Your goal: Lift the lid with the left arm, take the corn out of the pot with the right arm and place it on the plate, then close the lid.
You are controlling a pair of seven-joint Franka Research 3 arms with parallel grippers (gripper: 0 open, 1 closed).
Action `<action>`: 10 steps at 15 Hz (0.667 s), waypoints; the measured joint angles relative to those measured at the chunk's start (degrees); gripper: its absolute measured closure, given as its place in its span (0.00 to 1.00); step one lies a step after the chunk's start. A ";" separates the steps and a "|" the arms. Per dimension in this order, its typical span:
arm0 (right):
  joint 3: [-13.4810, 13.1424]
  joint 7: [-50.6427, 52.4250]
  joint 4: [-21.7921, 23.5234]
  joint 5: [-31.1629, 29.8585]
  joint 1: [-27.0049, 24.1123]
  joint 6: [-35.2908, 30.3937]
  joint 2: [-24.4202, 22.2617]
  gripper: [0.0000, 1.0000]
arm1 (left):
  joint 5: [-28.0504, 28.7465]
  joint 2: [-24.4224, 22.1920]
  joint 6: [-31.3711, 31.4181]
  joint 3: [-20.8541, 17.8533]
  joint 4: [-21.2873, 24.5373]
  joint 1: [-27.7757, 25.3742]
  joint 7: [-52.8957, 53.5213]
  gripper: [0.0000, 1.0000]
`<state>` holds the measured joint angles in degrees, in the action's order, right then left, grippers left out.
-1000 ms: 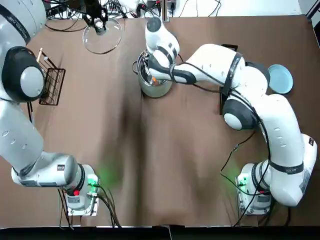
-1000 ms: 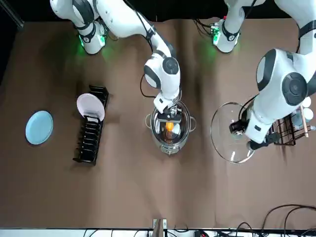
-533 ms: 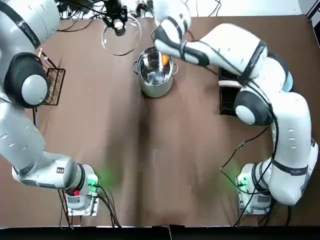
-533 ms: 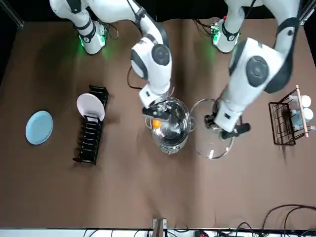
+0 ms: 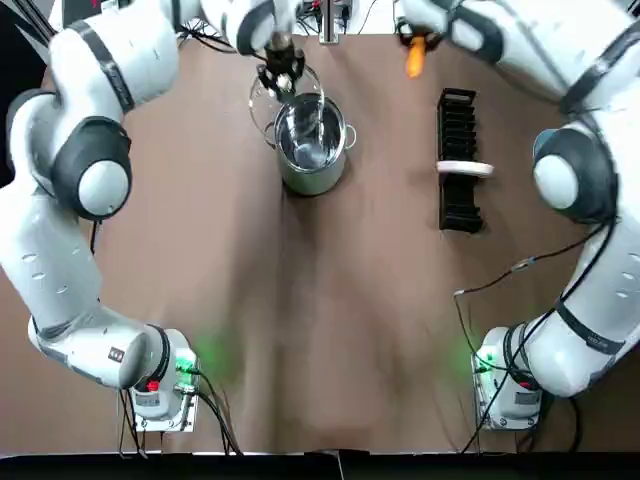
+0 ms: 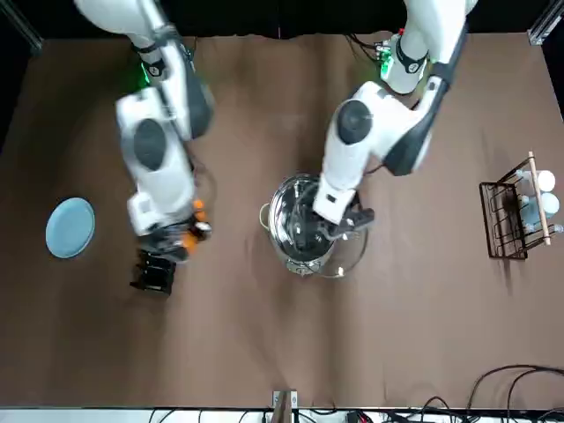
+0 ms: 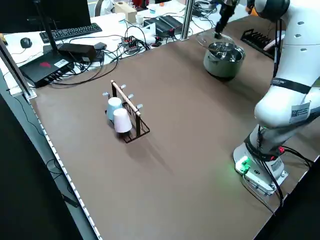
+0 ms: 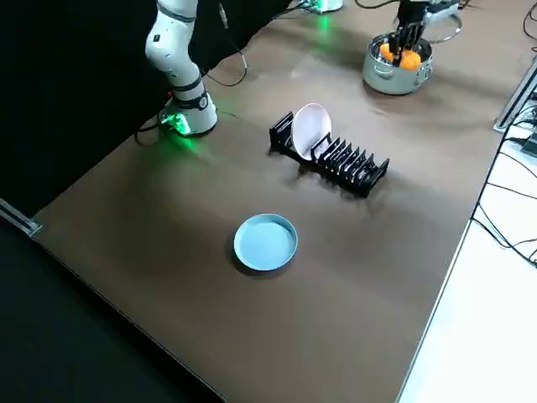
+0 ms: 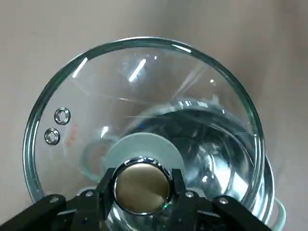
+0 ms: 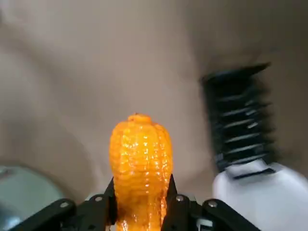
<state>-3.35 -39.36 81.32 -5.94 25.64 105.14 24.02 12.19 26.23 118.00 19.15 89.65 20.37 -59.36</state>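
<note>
The orange corn (image 10: 140,154) is clamped between my right gripper's fingers. In the top view the right gripper (image 5: 413,42) holds the corn (image 5: 414,62) in the air at the table's far edge, between the steel pot (image 5: 312,160) and the dish rack (image 5: 458,130). My left gripper (image 5: 280,78) is shut on the knob (image 9: 142,185) of the glass lid (image 9: 144,96). The lid (image 5: 262,100) hangs tilted over the pot's far left rim, only partly covering it. The pot (image 6: 295,233) looks empty inside. The blue plate (image 6: 70,226) lies beyond the rack on the robot's right.
A black dish rack (image 6: 154,273) with one white plate (image 5: 465,168) stands between the pot and the blue plate (image 8: 265,242). A wire rack with cups (image 6: 515,211) stands on the robot's left. Cables run along the table's far edge.
My right gripper lifted the corn out of the pot and swung it right, toward the rack. My left gripper carried the lid from the far left back over the pot.
</note>
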 joint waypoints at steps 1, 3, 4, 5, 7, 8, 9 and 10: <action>-0.03 5.06 1.95 0.01 -3.35 -0.20 -2.01 0.61 | 0.13 0.82 0.45 -0.03 0.00 1.70 -1.66 0.49; -0.05 16.75 5.64 0.02 -10.83 -0.28 -5.37 0.61 | 0.82 1.78 1.36 -0.07 0.00 4.54 -4.51 0.49; -0.05 22.85 6.86 0.10 -14.76 -0.24 -6.35 0.61 | 1.33 1.96 1.42 -0.09 -0.01 5.54 -5.82 0.49; -0.05 28.79 7.66 0.26 -18.51 -0.16 -6.89 0.61 | 1.62 2.04 1.43 -0.09 -0.02 6.30 -6.69 0.49; -0.03 38.15 8.59 0.42 -24.92 0.45 -7.08 0.61 | 2.29 2.07 1.43 -0.09 -0.02 7.11 -7.59 0.49; -0.03 41.39 9.12 0.46 -27.59 1.60 -7.07 0.61 | 2.60 2.07 1.43 -0.10 -0.02 7.19 -7.78 0.49; -0.01 43.69 9.86 0.48 -29.76 3.19 -7.07 0.61 | 2.69 2.08 1.43 -0.17 -0.02 7.17 -7.81 0.49; 0.01 45.57 10.83 0.48 -31.51 4.63 -7.05 0.61 | 2.73 2.10 1.43 -0.28 -0.02 7.17 -7.81 0.49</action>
<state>-3.34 6.22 92.16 -5.46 -5.87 109.77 16.97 14.92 28.33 119.42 18.87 89.63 27.54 -67.17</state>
